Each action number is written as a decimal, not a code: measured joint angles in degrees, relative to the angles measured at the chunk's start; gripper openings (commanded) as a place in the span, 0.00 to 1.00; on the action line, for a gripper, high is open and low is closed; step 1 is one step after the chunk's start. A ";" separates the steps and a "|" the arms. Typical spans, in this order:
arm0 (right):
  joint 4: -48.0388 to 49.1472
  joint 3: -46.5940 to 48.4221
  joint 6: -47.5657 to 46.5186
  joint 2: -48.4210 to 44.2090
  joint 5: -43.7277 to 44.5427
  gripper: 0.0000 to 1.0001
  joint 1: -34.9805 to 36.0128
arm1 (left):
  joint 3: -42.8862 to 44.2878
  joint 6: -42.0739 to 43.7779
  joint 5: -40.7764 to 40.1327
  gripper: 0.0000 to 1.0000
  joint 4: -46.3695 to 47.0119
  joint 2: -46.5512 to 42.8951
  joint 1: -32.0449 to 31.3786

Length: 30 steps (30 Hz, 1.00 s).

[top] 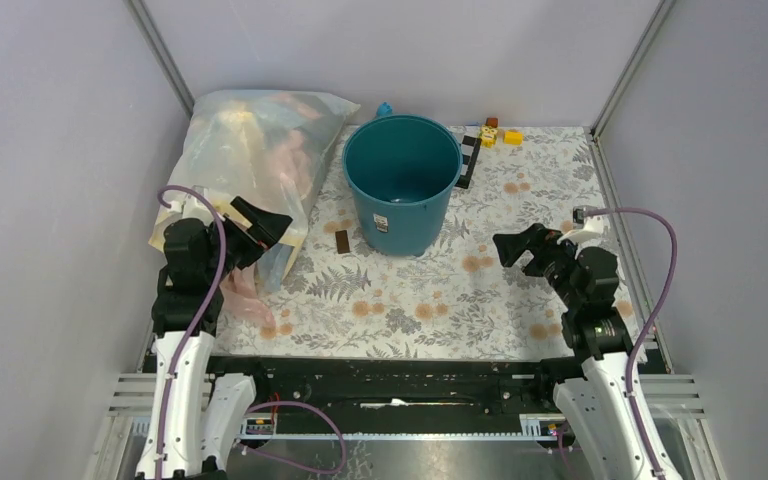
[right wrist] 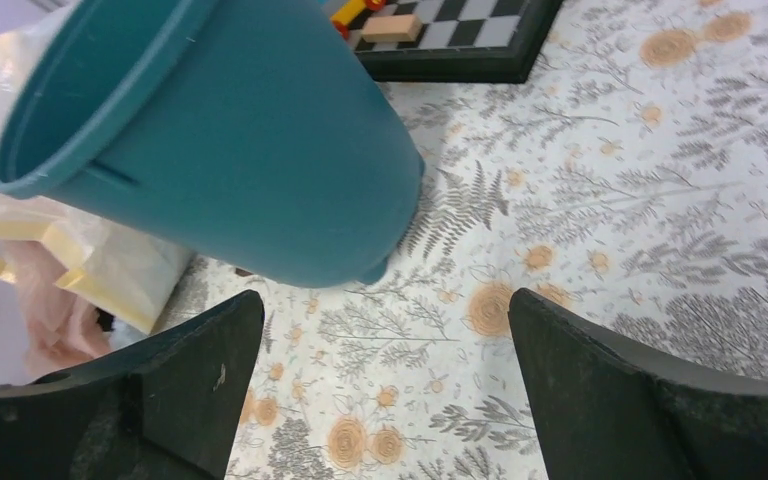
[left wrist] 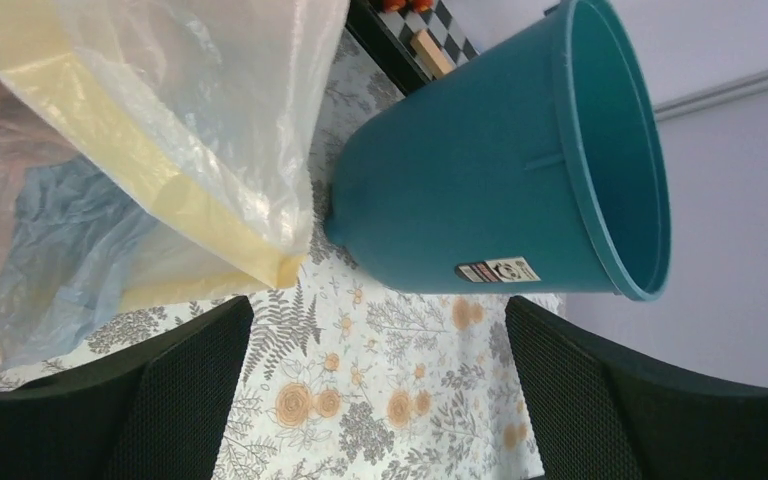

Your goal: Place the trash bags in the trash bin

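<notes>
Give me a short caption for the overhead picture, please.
Both open, the left gripper and right gripper flank an upright teal bin; a stuffed clear bag lies at its left.

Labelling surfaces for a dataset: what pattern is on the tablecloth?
The tablecloth is white with grey fern leaves and orange flowers, clearest in the right wrist view.

floral tablecloth (top: 410,300), checkered board (top: 469,158), coloured blocks (top: 512,137), dark strip (top: 342,242)

Soft, even light is coming from overhead, and shadows are showing faint. The trash bin (top: 401,190) is casting only a thin dark rim at its base. In the left wrist view, the trash bags (left wrist: 150,120) are washing out pale at ten o'clock. Both wrist lenses are stretching the bin toward the edges.
</notes>
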 measured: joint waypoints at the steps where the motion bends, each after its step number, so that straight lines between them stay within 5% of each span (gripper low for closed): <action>1: 0.07 -0.90 0.02 -0.55 0.44 1.00 0.00 | -0.26 0.15 0.79 0.99 0.55 -0.13 0.02; 11: -0.46 -6.93 0.02 -1.14 5.64 1.00 0.00 | -5.16 0.52 7.74 0.99 7.30 -0.15 0.00; 22: 1.05 -10.69 0.13 -1.36 7.06 1.00 0.00 | -5.57 -4.04 -23.28 0.97 -5.79 -5.33 0.02; 30: 5.31 -16.39 0.46 1.42 6.93 1.00 0.00 | -9.27 -7.19 -31.69 0.99 -7.32 -3.93 0.02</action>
